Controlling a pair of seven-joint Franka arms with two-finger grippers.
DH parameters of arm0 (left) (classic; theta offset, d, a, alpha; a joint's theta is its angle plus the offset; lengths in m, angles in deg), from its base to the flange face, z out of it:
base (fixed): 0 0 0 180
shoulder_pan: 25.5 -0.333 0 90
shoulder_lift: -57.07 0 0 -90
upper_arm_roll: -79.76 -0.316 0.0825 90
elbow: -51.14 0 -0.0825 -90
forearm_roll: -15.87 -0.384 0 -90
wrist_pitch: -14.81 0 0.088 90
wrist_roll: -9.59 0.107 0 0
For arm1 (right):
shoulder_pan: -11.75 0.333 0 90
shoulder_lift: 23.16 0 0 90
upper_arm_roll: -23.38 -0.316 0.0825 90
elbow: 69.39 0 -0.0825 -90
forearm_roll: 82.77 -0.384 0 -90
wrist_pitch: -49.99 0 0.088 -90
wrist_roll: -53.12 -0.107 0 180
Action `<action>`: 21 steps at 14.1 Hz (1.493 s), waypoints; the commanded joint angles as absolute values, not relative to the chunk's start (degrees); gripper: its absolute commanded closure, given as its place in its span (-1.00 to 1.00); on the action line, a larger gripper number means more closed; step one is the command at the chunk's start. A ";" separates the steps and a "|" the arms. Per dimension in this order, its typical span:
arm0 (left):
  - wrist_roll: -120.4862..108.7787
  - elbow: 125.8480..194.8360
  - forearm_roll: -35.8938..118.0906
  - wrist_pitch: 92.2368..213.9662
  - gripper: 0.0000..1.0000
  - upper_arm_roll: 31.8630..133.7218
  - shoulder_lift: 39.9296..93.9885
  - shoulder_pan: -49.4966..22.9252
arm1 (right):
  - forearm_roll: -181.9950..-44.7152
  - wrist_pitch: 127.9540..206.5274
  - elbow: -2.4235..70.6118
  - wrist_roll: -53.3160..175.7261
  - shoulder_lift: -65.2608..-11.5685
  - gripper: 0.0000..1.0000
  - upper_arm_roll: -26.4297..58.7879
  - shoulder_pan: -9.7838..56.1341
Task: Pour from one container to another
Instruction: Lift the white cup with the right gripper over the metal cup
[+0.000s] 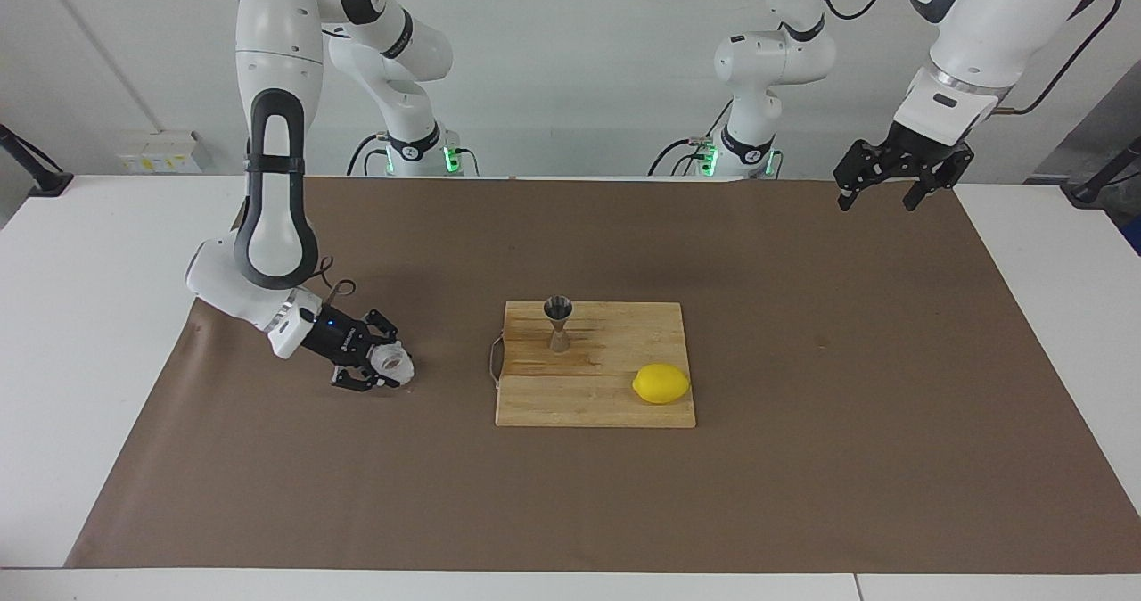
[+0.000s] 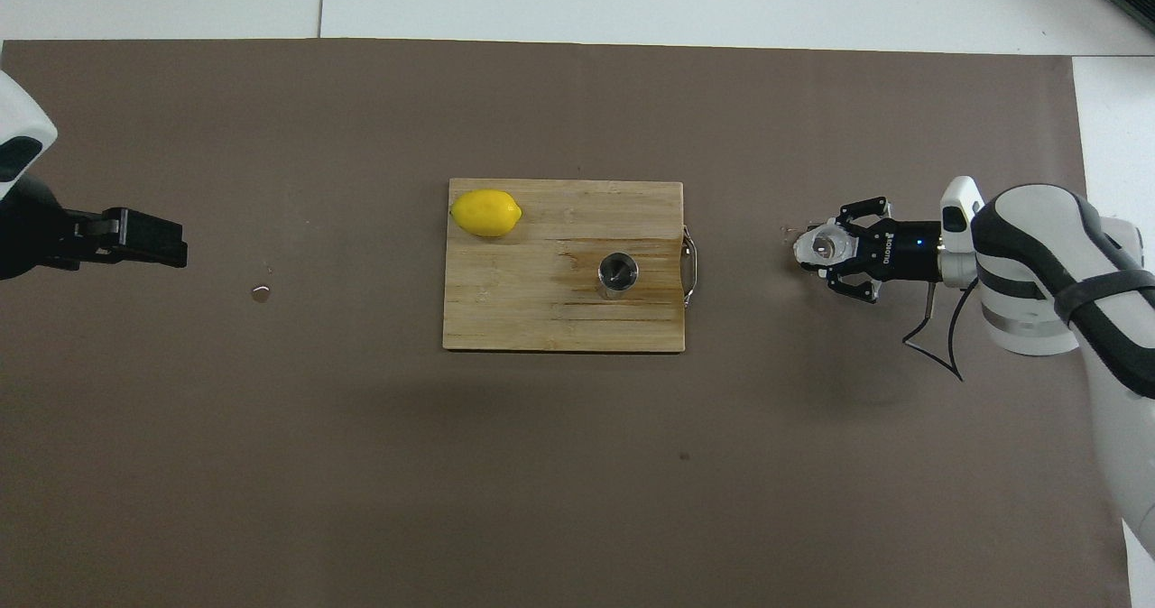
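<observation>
The clear crinkly cup (image 1: pixel 394 363) stands on the brown mat toward the right arm's end of the table, beside the cutting board. My right gripper (image 1: pixel 379 360) is low at the mat, with one finger on each side of the cup, closed against it; it also shows in the overhead view (image 2: pixel 826 249) around the cup (image 2: pixel 821 246). The steel jigger (image 1: pixel 559 323) stands upright on the wooden cutting board (image 1: pixel 615 405), also seen from overhead (image 2: pixel 618 274). My left gripper (image 1: pixel 878 193) is open and empty, waiting high over the mat's edge at the left arm's end.
A yellow lemon (image 1: pixel 661 383) lies on the board's corner, farther from the robots than the jigger. A few drops lie on the mat beside the cup (image 2: pixel 790 229), and one small drop (image 2: pixel 261 294) toward the left arm's end.
</observation>
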State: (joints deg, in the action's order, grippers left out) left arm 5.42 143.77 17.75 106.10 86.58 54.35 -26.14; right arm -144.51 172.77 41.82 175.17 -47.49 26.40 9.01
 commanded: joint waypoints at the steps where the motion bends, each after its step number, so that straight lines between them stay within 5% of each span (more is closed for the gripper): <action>1: 5.02 145.89 18.33 106.56 -1.00 86.80 52.50 -26.91 | -139.66 173.30 41.26 163.73 -42.87 0.27 26.19 12.79; 5: 4.84 145.80 18.33 106.48 -1.00 86.53 52.50 -26.82 | -125.86 173.30 39.33 143.94 -38.02 0.27 26.19 18.68; 12: 4.84 145.80 18.33 106.48 -1.00 86.53 52.50 -26.73 | -107.41 179.80 37.92 126.71 -37.93 0.26 26.19 27.74; 21: 4.93 145.80 18.33 106.48 -1.00 86.53 52.50 -26.73 | -83.06 178.67 36.25 104.39 -36.17 0.26 26.19 38.45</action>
State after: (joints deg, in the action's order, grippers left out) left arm 5.27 143.79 17.75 106.09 86.56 54.28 -26.49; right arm -88.32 179.43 36.31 110.00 -37.17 26.16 36.24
